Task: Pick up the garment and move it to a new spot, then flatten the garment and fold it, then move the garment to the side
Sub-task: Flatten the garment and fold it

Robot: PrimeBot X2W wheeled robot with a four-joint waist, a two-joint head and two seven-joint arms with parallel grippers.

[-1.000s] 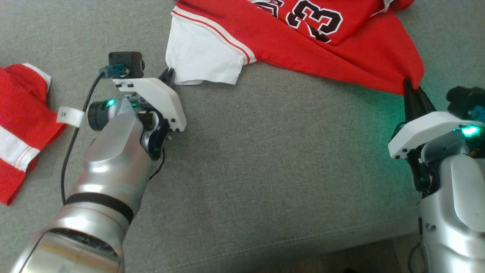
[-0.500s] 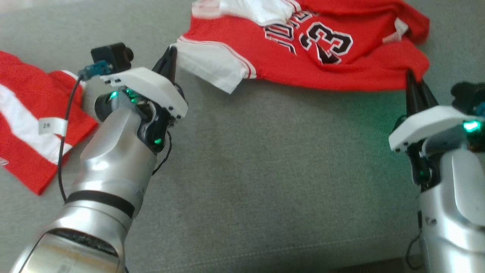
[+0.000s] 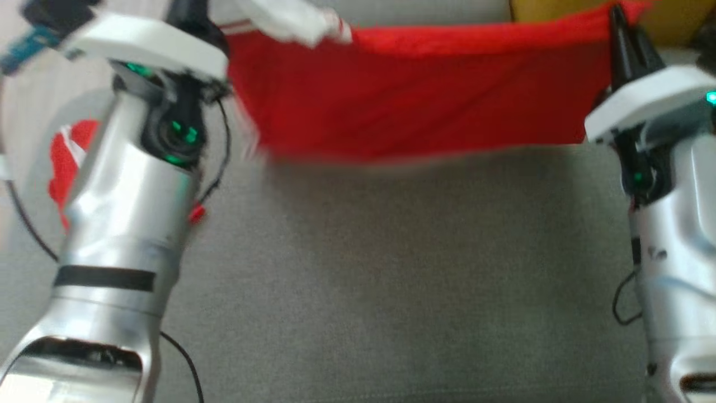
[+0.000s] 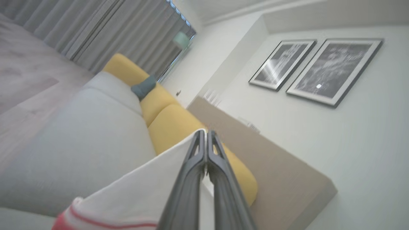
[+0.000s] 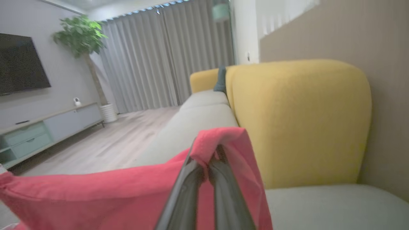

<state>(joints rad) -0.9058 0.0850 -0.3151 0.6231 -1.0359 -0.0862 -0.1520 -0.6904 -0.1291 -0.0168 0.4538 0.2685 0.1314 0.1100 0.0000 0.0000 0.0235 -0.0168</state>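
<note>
The garment [image 3: 414, 95] is a red jersey with white sleeves, hanging stretched above the grey sofa seat [image 3: 391, 268] between my two grippers. At the upper left, my left gripper [image 3: 187, 14] is shut on a white sleeve [image 4: 143, 191] edged with a red stripe. In the left wrist view the left gripper [image 4: 206, 134] has its jaws pressed together with the cloth between them. My right gripper [image 3: 618, 22] at the upper right is shut on a red corner of the garment [image 5: 96, 195]. That cloth drapes over the right gripper [image 5: 207, 151].
A second red and white cloth [image 3: 70, 151] lies on the seat behind my left forearm. The yellow sofa back [image 5: 297, 121] rises behind the seat, with a beige wall [image 4: 271, 159] beyond it. Wooden floor [image 5: 105, 140] and a TV cabinet [image 5: 48, 127] lie off to one side.
Both grippers have risen with the garment, which has left the seat and now hangs spread between them. The head camera has also tilted, shifting the whole picture.
</note>
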